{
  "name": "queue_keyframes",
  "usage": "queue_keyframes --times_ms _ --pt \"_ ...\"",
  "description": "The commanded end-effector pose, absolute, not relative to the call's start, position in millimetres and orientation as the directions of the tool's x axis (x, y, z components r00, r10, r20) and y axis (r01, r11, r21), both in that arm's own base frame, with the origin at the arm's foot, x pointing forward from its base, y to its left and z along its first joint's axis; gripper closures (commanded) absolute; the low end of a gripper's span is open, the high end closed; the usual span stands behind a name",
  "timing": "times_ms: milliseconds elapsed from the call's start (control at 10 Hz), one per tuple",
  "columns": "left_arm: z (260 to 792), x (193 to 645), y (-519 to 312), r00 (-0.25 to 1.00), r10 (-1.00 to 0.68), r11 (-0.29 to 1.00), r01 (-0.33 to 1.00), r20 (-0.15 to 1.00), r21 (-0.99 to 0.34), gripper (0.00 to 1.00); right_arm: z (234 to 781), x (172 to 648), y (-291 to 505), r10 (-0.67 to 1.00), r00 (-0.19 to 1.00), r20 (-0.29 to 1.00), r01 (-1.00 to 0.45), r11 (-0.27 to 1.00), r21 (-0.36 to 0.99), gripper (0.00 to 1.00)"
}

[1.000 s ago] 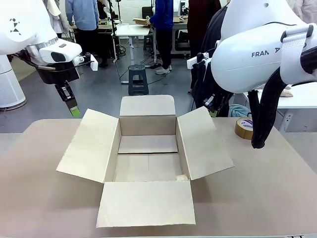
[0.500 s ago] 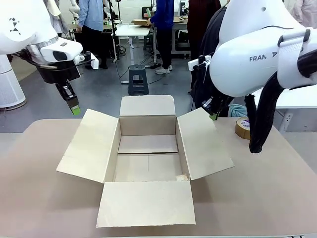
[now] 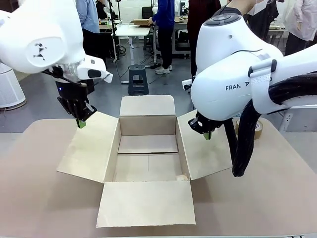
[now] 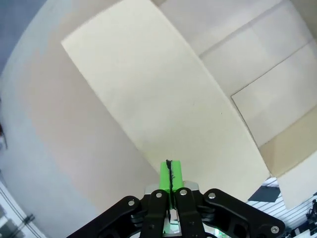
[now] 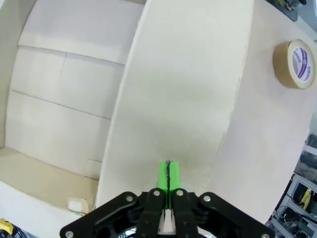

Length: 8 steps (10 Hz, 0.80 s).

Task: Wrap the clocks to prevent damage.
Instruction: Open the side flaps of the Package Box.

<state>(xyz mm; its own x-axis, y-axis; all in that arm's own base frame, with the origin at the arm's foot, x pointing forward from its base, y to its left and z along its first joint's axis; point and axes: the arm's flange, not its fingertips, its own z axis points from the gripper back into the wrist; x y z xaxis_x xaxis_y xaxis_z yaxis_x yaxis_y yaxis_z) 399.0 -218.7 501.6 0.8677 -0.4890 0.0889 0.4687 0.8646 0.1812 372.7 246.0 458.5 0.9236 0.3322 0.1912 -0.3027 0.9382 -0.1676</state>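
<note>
Front view has the left pincer [image 3: 80,123] and right pincer [image 3: 207,135], both closed with nothing held, poised just above the left flap [image 3: 89,148] and right flap [image 3: 204,151] of the open cardboard box [image 3: 147,126]; where the clocks are cannot be told. Dropping further could crease a flap or shove the box across the surface [image 3: 257,188]. Against a second ago, both arms have swung inward and down, and the right one now half hides the tape roll [image 3: 258,128]

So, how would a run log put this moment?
left tool: shut, above left flap | right tool: shut, above right flap | box: open | tape roll: on table
</note>
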Motion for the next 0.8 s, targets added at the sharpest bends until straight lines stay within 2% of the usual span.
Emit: queue_keyframes --times_ms 0,400,700 --pt "477.9 408.6 -218.6 0.904 -0.422 0.898 0.408 0.063 0.163 1.00 447.3 378.7 240.6 0.284 0.941 0.185 -0.253 0.952 -0.171 0.99" --pt "426.5 423.1 -211.8 0.944 -0.327 0.943 0.323 0.051 0.076 1.00 423.3 385.9 223.1 0.235 0.958 0.166 -0.213 0.967 -0.138 0.99" --pt "402.6 432.8 -203.1 0.960 -0.276 0.960 0.274 0.037 0.051 1.00 405.8 393.1 211.3 0.217 0.966 0.139 -0.211 0.976 -0.061 0.99"
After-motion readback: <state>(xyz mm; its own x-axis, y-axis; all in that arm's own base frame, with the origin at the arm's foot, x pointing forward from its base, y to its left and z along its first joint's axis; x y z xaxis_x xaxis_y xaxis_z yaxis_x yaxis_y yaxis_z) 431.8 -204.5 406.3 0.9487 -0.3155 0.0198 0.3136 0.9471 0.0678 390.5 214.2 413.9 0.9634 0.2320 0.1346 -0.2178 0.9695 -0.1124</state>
